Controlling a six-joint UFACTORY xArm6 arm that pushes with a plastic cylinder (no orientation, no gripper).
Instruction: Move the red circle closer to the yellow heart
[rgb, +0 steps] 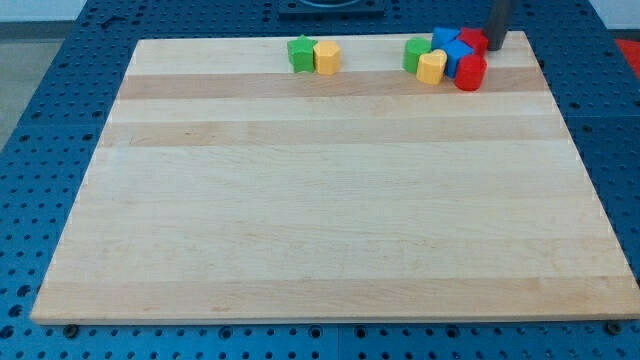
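**Red circle parked beside yellow heart; tip at the cluster's top-right**

The wooden board sits on a blue perforated table. My rod enters from the view's top right; I carry no jaws, so nothing is clamped or grasped. My tip stands just right of a second red block.

Near the top edge, right of centre, is a tight cluster: two blue blocks, shapes unclear, a green block on its left, the yellow heart at its lower left, and the red circle at its lower right, near the heart.

Well apart to the left, a green star touches a yellow block.
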